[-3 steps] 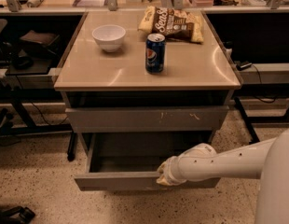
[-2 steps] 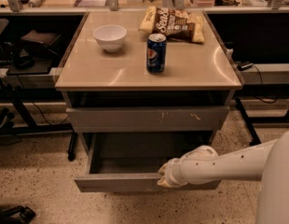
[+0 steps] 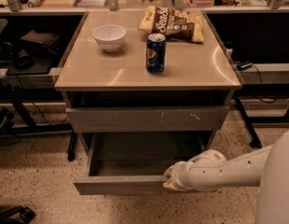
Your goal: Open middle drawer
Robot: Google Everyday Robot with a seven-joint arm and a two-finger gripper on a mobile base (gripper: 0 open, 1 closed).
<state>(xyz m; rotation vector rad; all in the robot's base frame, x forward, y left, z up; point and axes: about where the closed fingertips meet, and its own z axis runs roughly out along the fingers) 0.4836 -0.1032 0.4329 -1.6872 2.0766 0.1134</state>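
Observation:
The middle drawer (image 3: 119, 185) is the wide grey drawer with a plain flat front. It is pulled well out of the cabinet, and its dark, shallow inside (image 3: 140, 155) shows nothing in it. My gripper (image 3: 171, 180) is at the right part of the drawer's front rim, at the end of my white arm (image 3: 228, 171), which reaches in from the right. The gripper's tip is visible at the left end of the wrist. Above the open drawer is the taller grey front with pale scratch flecks (image 3: 147, 119), which is shut.
On the beige cabinet top (image 3: 191, 73) stand a white bowl (image 3: 109, 36), a blue soda can (image 3: 156, 53) and a chip bag (image 3: 175, 23). Dark desks and cables flank the cabinet on both sides. Speckled floor (image 3: 37, 181) lies in front.
The drawer front and my gripper have come slightly further out toward the camera. Nothing on the cabinet top has moved.

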